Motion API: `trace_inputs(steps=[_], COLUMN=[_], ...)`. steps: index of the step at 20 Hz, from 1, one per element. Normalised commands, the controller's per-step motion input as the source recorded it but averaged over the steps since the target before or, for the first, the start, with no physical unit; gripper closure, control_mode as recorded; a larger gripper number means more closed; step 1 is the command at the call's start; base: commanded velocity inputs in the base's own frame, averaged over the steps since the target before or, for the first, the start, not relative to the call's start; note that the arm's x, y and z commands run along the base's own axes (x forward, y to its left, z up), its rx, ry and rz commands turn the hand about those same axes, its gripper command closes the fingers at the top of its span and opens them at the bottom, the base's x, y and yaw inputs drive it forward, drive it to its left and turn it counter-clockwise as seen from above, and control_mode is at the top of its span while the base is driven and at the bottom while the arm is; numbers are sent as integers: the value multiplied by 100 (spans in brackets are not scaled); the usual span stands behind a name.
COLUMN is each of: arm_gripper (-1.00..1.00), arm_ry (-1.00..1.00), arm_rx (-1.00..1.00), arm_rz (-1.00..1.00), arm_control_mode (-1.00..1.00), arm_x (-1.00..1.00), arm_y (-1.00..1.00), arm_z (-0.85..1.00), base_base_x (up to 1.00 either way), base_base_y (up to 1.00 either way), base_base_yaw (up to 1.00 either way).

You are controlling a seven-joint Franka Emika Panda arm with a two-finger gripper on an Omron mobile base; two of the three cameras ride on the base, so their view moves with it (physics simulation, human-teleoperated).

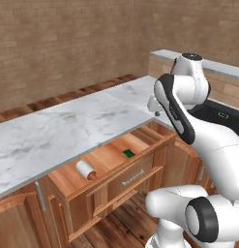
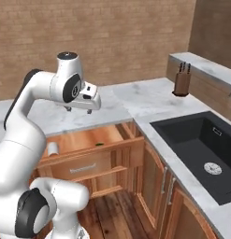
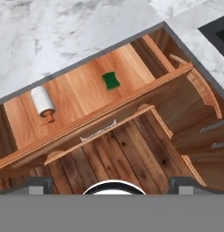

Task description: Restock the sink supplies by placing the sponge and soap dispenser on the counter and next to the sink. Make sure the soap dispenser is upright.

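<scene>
The drawer (image 3: 86, 120) under the counter (image 1: 67, 126) stands pulled out. In it the soap dispenser (image 3: 42, 103) lies on its side, white with its orange-brown pump pointing toward the drawer front; it also appears in the base views (image 1: 85, 170) (image 2: 52, 148). The small green sponge (image 3: 111, 80) (image 1: 128, 153) lies flat on the drawer floor, further toward the sink side. My gripper (image 2: 79, 110) hovers above the counter edge, over the drawer, open with nothing between its fingers (image 3: 38, 185). The dark sink (image 2: 201, 149) is set in the counter to the right.
A brown knife block (image 2: 182, 82) stands on the counter behind the sink. Wooden cabinet doors (image 2: 154, 182) run below the counter, over a plank floor (image 3: 131, 158). A brick wall (image 1: 67, 43) backs the counter.
</scene>
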Motion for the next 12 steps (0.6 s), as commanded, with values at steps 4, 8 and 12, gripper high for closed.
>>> trace_inputs(steps=[4,8,12], arm_gripper=[-100,-100,-100], arm_ry=[0,0,0], arm_rx=[0,0,0], arm_rz=[0,0,0], arm_control_mode=[100,100,100], arm_x=[0,0,0], arm_y=[0,0,0], arm_z=[0,0,0], base_base_x=[0,0,-12], base_base_y=[-70,-44,-20], base_base_yaw=[34,13,0])
